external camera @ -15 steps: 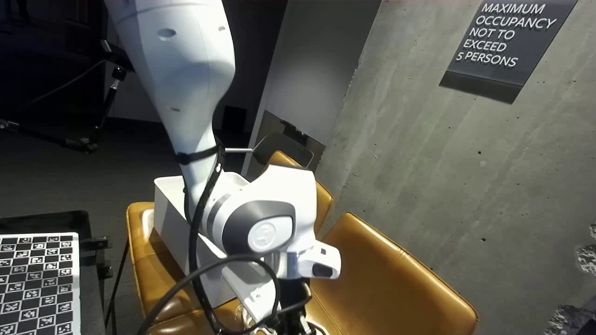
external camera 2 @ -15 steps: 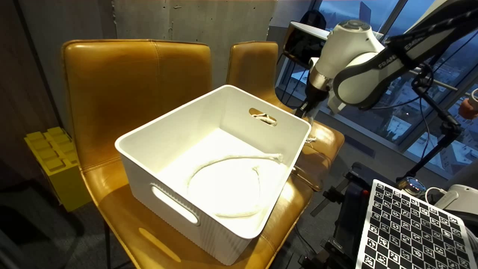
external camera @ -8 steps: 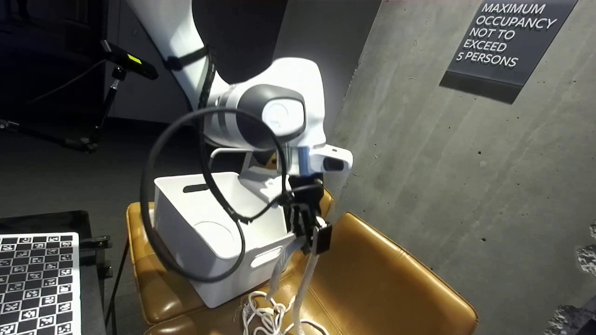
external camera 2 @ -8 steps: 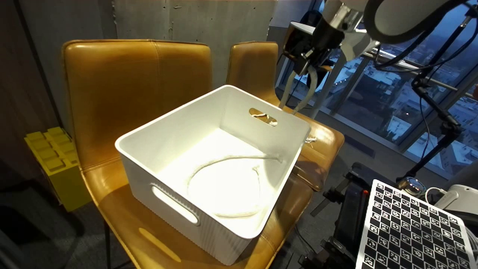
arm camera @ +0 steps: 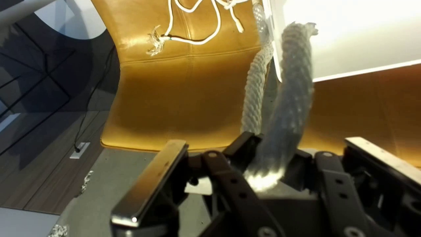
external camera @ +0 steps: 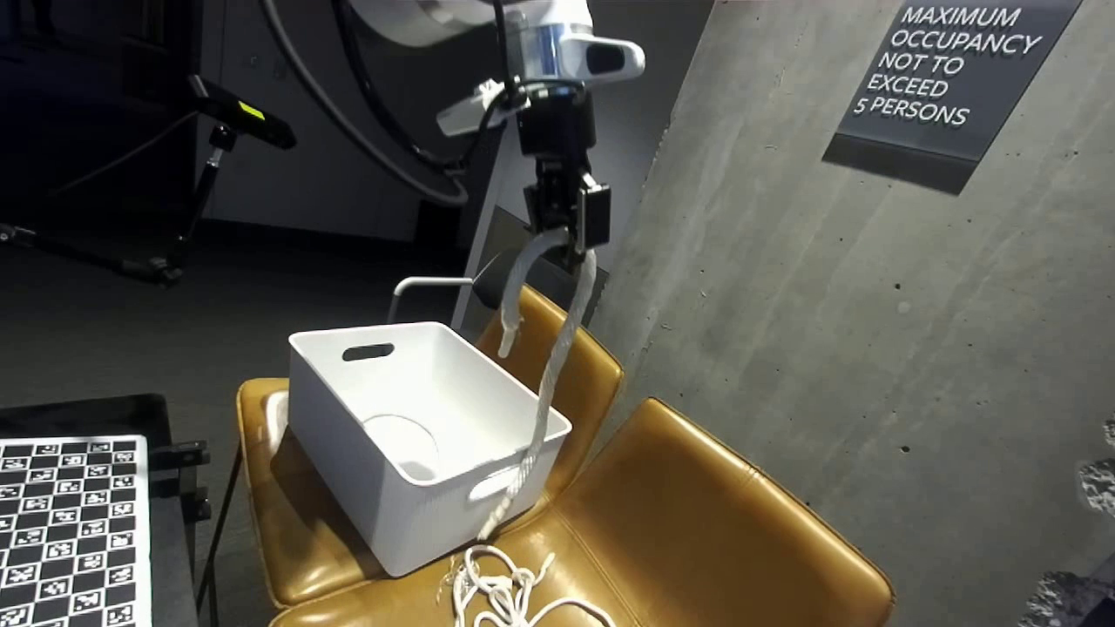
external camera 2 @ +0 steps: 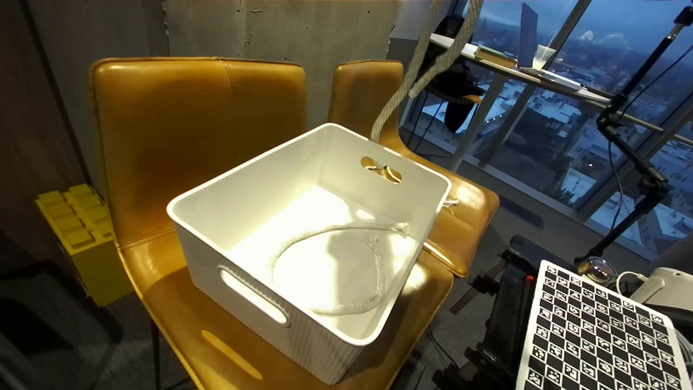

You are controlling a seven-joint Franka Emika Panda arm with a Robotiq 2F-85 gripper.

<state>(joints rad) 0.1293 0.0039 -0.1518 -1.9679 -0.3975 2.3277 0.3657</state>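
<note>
My claw (external camera: 571, 246) was drawn in tight on the thick rope (external camera: 557, 357), pinching it near one end. A short end drooped to one side and a long tail to the other; with the weight so lopsided, a weak squeeze could have let it slide through. The tail hung outside the white tub (external camera: 348, 461), beside its slotted end wall; whether they touched I couldn't tell. A low sideways swing might have caught it on the rim and tugged the tub along its chair (external camera 2: 200, 151). Close beneath the tail, the tangled thin cord (external camera: 510, 599) lay on the neighbouring chair (external camera: 714, 522), where any dip could have hooked it. Inside the tub curled another rope (external camera 2: 346, 311), easily crossed by a dropped one.
</note>
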